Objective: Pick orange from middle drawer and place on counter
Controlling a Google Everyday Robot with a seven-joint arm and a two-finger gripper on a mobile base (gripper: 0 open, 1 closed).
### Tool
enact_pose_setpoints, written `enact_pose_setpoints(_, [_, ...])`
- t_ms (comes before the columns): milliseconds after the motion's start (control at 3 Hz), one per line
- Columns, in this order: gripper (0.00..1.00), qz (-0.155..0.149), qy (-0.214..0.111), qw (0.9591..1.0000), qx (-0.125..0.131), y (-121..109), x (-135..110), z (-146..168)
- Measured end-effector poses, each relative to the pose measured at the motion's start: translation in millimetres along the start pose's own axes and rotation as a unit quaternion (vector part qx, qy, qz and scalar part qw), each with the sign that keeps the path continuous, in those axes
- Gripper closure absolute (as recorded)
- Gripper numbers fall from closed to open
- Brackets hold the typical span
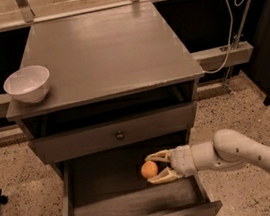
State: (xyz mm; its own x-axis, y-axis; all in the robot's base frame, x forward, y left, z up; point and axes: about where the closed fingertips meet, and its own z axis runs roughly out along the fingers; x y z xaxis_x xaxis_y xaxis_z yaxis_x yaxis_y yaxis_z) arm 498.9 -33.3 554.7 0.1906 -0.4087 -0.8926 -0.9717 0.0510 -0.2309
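The orange [149, 169] sits between the two fingertips of my gripper [150, 169], which is shut on it. The gripper reaches in from the right and holds the orange well above the floor of the open middle drawer [67, 207], over its right half. The arm [242, 152] passes over the drawer's right wall. The counter [101, 49] is the flat grey-brown top of the cabinet above, well higher than the gripper.
A white bowl [28, 84] stands at the counter's front left corner. A shallow shut drawer with a small round knob [120, 135] hangs directly above the open drawer's back. A white cable [228, 25] hangs at the right. Speckled floor surrounds the cabinet.
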Motion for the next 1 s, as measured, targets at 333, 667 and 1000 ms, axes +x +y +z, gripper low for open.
enact_pose_setpoints(333, [1.00,-0.063,0.002,0.9979,-0.018,7.4,-101.2,-26.6])
enact_pose_setpoints(667, [1.00,-0.123,0.033,0.9914,-0.030,-15.1,-188.4,-55.9])
enact_pose_setpoints(1000, [1.00,-0.133,0.065,0.9882,-0.041,-75.1,-282.4,-84.0])
